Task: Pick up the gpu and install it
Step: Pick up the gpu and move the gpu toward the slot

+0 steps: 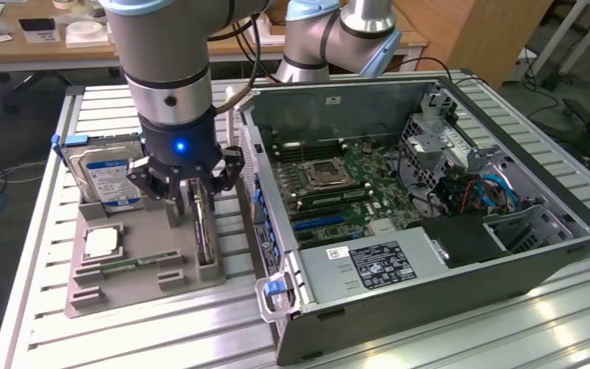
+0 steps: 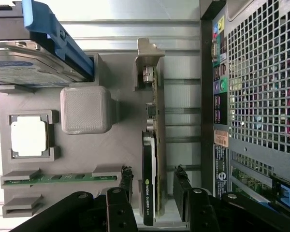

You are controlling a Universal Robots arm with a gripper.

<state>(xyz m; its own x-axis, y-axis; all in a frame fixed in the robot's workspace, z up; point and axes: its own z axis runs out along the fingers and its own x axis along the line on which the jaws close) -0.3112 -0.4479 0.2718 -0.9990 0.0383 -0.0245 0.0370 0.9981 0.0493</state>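
The gpu stands on its edge in a slot of the grey holder tray, its silver end bracket pointing up at the far end. In the wrist view the gpu shows a thin green card with a dark heatsink block and the bracket. My gripper hangs directly over it, open. Its two black fingers straddle the card, one on each side, with a small gap to either face. My gripper holds nothing.
The tray also carries a boxy hard drive with a blue label, a processor and a memory stick. Right beside it lies the open computer case with its motherboard. A second arm's base stands behind.
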